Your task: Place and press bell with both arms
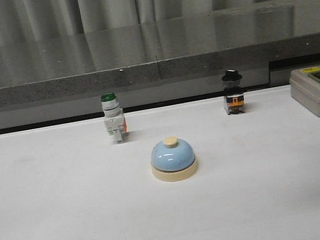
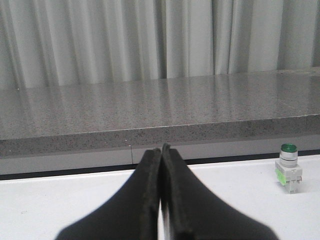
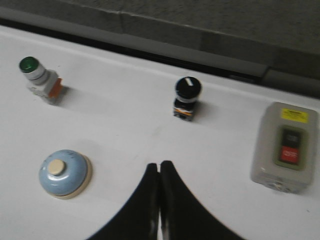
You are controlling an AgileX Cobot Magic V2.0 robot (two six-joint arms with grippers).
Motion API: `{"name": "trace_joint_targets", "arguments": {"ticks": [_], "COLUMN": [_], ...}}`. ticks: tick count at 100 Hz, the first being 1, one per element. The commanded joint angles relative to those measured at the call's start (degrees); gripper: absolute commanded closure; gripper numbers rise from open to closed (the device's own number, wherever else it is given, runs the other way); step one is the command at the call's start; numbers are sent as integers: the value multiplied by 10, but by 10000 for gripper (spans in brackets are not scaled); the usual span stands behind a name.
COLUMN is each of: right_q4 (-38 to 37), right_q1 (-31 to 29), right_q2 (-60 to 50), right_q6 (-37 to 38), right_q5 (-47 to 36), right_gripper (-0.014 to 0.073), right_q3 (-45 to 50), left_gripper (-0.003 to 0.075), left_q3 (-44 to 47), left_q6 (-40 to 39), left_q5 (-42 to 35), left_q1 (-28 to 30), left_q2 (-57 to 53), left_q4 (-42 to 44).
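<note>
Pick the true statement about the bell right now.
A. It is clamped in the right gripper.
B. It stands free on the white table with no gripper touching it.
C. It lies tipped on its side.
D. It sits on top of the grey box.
B: the bell stands upright on the white table, and the right gripper is shut, empty, apart from it.

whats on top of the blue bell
Only its own cream button sits on top of the bell; no claw is on it. Whatever is under its cream base is hidden against the table.
</note>
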Motion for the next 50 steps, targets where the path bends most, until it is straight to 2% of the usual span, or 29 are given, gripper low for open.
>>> {"name": "trace_joint_targets", "arguments": {"ticks": [1, 17, 50], "right_q4": [-6, -6, -6], "right_q1": [-31, -68, -72], "right_q2": [-68, -176, -355], "right_q6": [-3, -3, -3], "right_q5": [-57, -73, -53], "right_gripper": [658, 658, 658], "right_q3": [29, 104, 187], "left_gripper": [741, 741, 741], "left_q3": [31, 31, 31], "left_q6": [-2, -2, -2], "left_q5": [-42, -42, -42], "left_q1": [0, 0, 0], "left_q2": [-18, -18, -18], "left_q4": [-3, -3, -3]}}
